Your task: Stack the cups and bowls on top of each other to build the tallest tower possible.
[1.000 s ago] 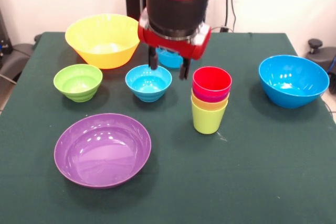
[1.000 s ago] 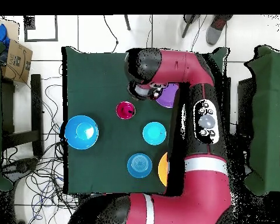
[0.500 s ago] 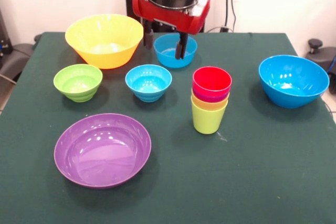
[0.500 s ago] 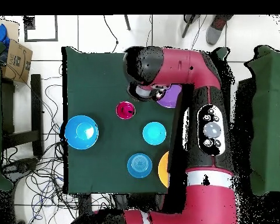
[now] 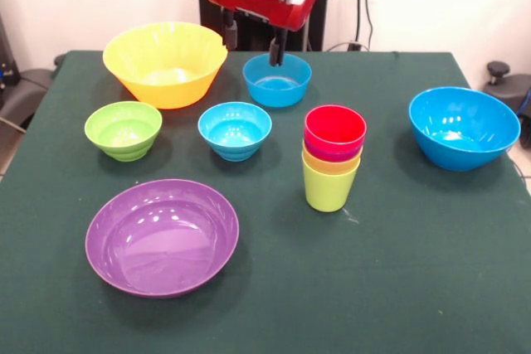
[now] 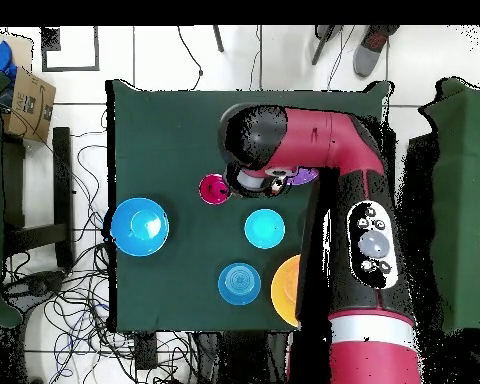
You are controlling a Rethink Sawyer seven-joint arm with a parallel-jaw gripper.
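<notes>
Overhead view: arm [image 6: 359,250] hides purple bowl [image 6: 304,176] and green bowl. Claw [image 5: 252,43] apart, empty, above gap between cups and purple bowl. Glossy tapered cups [image 5: 333,157] nested.

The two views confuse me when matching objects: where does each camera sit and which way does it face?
Front view: across the table, facing the robot; shows the tool open and the wrist above the bowls.
Overhead view: above, looking straight down; shows the arm bent over the table.
Shared: the tower, the large blue bowl; sides reversed.
</notes>
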